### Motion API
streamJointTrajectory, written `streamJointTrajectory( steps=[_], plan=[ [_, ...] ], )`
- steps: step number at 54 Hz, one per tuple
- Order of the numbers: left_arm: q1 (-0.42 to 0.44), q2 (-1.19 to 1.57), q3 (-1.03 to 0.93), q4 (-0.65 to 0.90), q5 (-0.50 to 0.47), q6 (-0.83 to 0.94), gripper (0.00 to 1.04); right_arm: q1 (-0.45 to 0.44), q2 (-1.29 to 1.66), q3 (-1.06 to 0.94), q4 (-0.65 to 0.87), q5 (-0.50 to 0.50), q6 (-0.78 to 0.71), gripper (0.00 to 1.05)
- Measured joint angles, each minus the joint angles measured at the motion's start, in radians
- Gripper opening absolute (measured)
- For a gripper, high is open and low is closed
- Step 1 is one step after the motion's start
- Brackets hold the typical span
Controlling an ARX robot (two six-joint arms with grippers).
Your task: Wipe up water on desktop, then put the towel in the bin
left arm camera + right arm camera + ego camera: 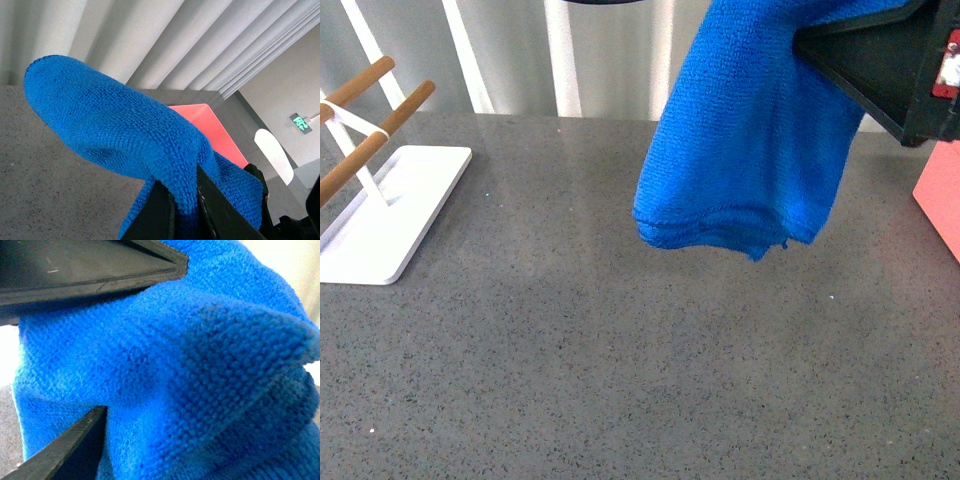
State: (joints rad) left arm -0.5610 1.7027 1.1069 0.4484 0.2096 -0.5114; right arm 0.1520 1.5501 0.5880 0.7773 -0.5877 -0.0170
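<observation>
The blue towel (750, 140) hangs bunched in the air above the desktop (620, 350), its lower edge clear of the surface. My left gripper (185, 210) is shut on a fold of the towel (125, 130); it is out of the front view. My right gripper (145, 337) is open, its two black fingers standing on either side of the towel (200, 365). A black finger (865, 55) shows at the upper right of the front view, its tip against the towel. The coral-pink bin (940, 195) is at the right edge, and also shows in the left wrist view (210, 125).
A white tray-base rack (390, 200) with two wooden bars stands at the far left of the desktop. White curtains hang behind the far edge. No water shows on the speckled surface in the front view.
</observation>
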Motion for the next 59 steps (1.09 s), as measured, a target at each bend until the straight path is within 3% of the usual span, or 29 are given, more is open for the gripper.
streamJointTrajectory(
  steps=[12, 26, 44, 59],
  plan=[
    [0.006, 0.0, 0.002, -0.008, 0.0, -0.01, 0.04, 0.024, 0.028, 0.037, 0.004, 0.019, 0.027, 0.5],
    [0.029, 0.002, 0.011, -0.023, -0.008, -0.01, 0.04, 0.018, 0.004, 0.034, -0.021, 0.028, 0.027, 0.03],
    [0.047, 0.01, 0.011, -0.031, -0.005, -0.01, 0.04, -0.032, -0.008, 0.031, -0.061, 0.02, 0.002, 0.03],
    [0.2, -0.038, -0.105, 0.015, -0.004, -0.007, 0.61, -0.106, -0.01, 0.03, -0.07, 0.029, -0.001, 0.03]
  ],
)
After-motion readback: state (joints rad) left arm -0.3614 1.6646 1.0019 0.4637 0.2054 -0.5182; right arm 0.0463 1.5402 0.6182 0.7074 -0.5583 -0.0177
